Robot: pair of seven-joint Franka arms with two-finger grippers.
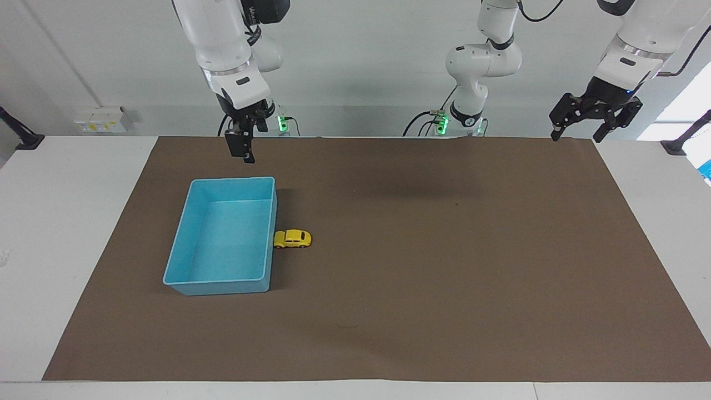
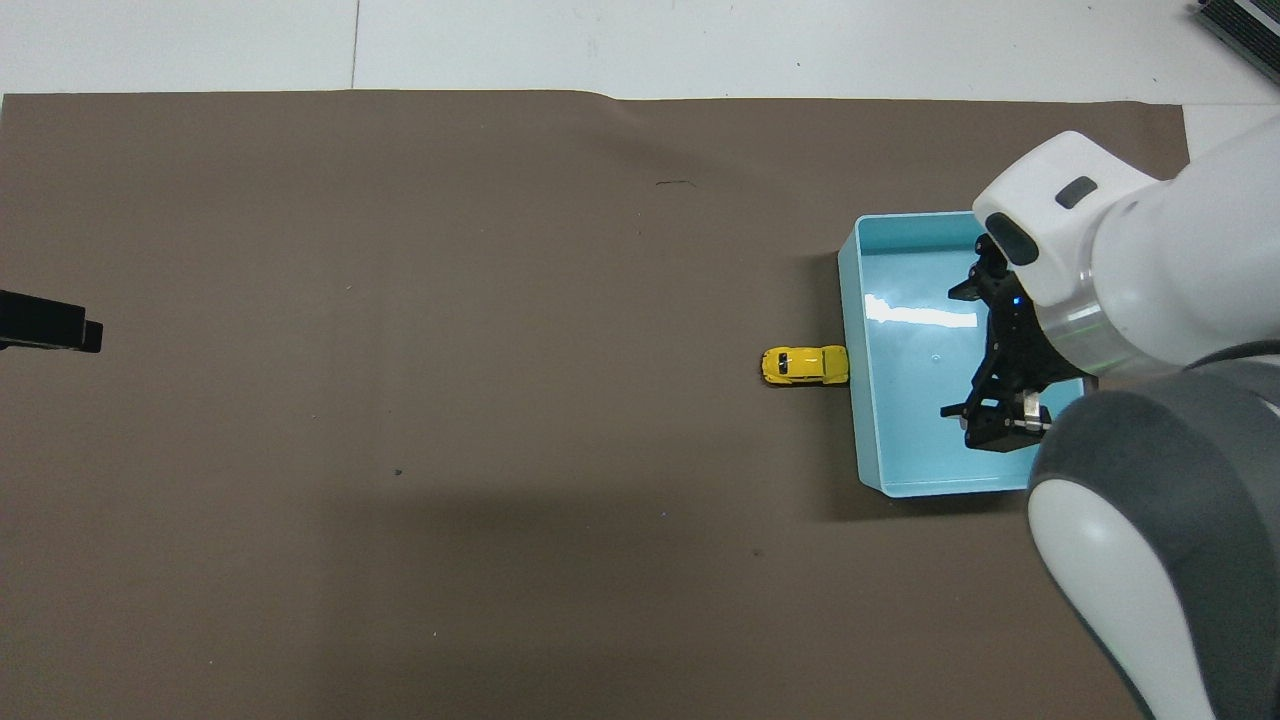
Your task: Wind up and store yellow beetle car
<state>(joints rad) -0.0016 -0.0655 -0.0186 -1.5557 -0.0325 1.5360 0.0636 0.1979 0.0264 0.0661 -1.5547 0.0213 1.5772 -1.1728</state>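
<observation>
The white tabletop (image 1: 78, 222) carried a large brown paper-like mat (image 1: 422, 266) that covered most of its surface. On the mat, toward the right arm's end, sat an empty light blue rectangular plastic tray (image 1: 176, 253) with upright walls. The tiny bright yellow beetle-shaped toy car (image 1: 293, 238) stood on its black wheels on the mat just beside the tray's long wall on the side toward the left arm; one end of the car seemed to touch that wall, though the contact was hard to judge from either view.

The right arm's black two-finger end effector (image 1: 244, 153) hung raised above the tray, pointing downward and holding nothing. It was seen nearly edge-on in the facing view, so its fingers looked close together there, yet it stood at its widest setting. In the overhead view it appeared over the tray's interior (image 2: 1000, 425).

The left arm's black end effector (image 1: 593, 119) hung high near the middle of the mat's edge at the left arm's end, with its fingers spread wide and empty. Only its tip (image 2: 50, 333) showed in the overhead view.
</observation>
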